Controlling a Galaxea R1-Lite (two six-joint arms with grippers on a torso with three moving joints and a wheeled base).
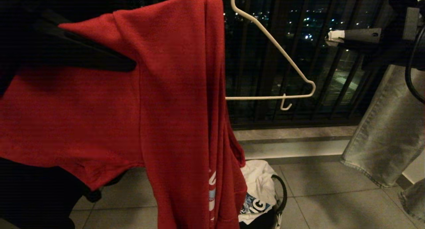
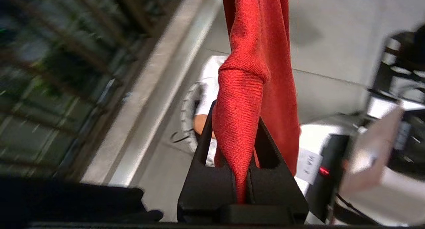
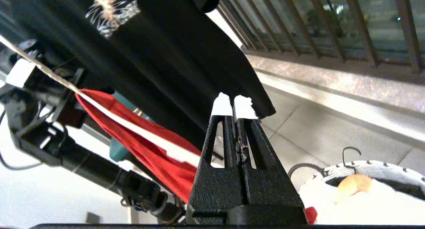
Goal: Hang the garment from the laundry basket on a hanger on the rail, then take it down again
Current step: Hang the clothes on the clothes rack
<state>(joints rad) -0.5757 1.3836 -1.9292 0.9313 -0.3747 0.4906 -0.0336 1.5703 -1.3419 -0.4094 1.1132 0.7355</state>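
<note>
The red garment (image 1: pixel 172 89) hangs over the left half of the white wire hanger (image 1: pixel 275 46); the hanger's right arm and small side hook are bare. My left gripper (image 1: pixel 131 65) reaches in from the left and is shut on a fold of the garment (image 2: pixel 252 56), the cloth pinched between its black fingers (image 2: pixel 236 122). My right gripper (image 1: pixel 333 36) hangs at the upper right, apart from the hanger, its white-tipped jaws pressed together (image 3: pixel 233 104) on nothing. The laundry basket (image 1: pixel 280 195) stands on the floor below the garment. The rail is out of view.
White cloth (image 1: pixel 259 182) fills the basket (image 3: pixel 372 167). Pale jeans (image 1: pixel 388 129) hang at the right. A black printed T-shirt (image 3: pixel 166 56) hangs at the left. Balcony railing bars (image 1: pixel 265 73) stand behind the hanger, above a tiled floor (image 1: pixel 332 195).
</note>
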